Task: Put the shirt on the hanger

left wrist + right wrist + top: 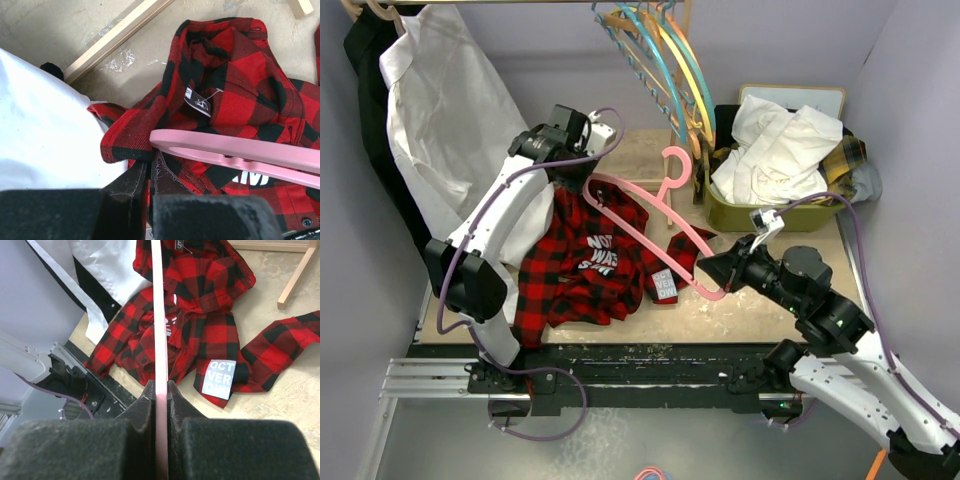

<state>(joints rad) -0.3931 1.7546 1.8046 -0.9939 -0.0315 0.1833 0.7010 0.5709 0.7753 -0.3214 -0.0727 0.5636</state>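
The red-and-black plaid shirt [585, 270] lies crumpled on the table, collar toward the back, with its label [197, 104] showing. The pink hanger [650, 215] lies slanted across it, hook [675, 165] toward the back. My left gripper [578, 182] is shut on a fold of shirt cloth [125, 145] near the collar, right under the hanger's left end [165, 139]. My right gripper [712, 268] is shut on the hanger's other end, and the thin pink bar [159, 315] runs straight out between its fingers [142, 400] over the shirt [200, 325].
A white shirt [445, 110] hangs at the left, close to my left arm. A green bin [760, 212] of clothes stands at the back right. Blue, yellow and orange hangers [660, 60] hang at the back. A wooden post [295, 275] stands near the shirt's sleeve.
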